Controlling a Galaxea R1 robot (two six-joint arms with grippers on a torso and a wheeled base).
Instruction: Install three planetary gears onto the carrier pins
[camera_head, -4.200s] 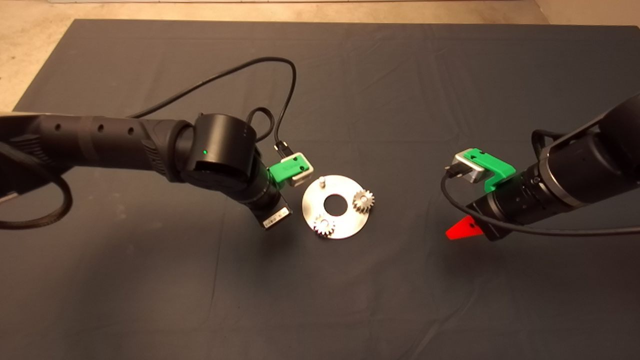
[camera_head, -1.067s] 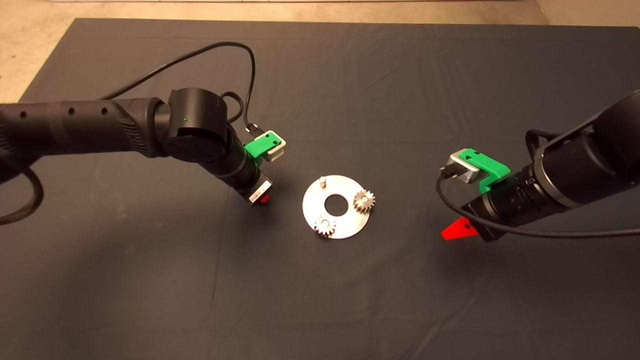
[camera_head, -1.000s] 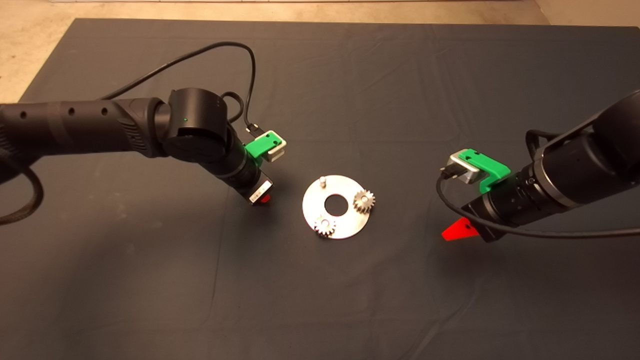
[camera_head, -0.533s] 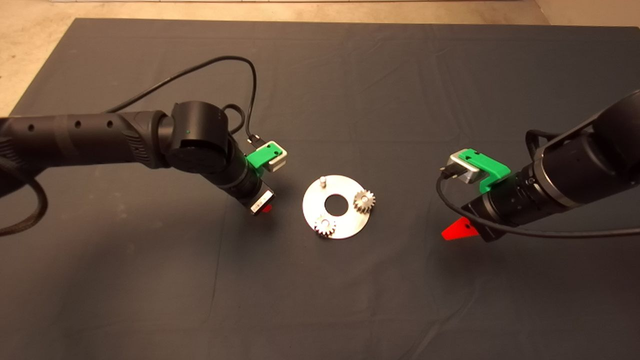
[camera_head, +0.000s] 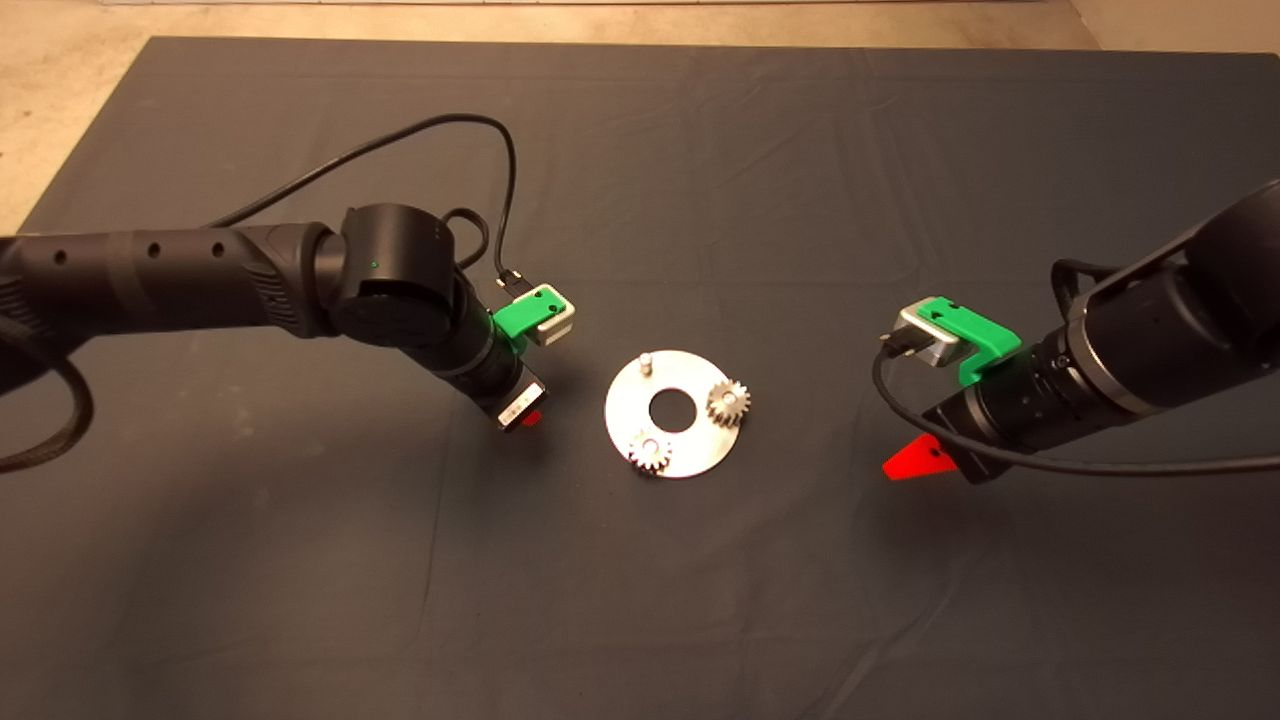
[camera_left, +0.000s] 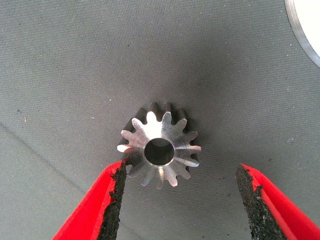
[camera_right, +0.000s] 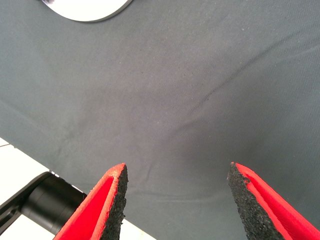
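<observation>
Near the middle of the mat (camera_head: 700, 150), the disc (camera_head: 690, 455) carries two planetary gears (camera_head: 729, 402) on their pins, leaving one carrier pin (camera_head: 646, 361) bare. Just off the disc's left rim, the left gripper (camera_left: 177, 200) hovers spread around the third gear (camera_left: 159, 151), which seems to lie flat on the mat. One pad (camera_left: 116, 187) nearly touches its teeth. Next comes closing squarely, then lifting. The right gripper (camera_right: 175, 200) waits spread toward the mat's right edge.

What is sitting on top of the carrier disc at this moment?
Two planetary gears sit on the carrier disc, each on a pin. The third carrier pin stands bare. The two pins under the gears are mostly covered, so how fully they are seated cannot be seen.
</observation>
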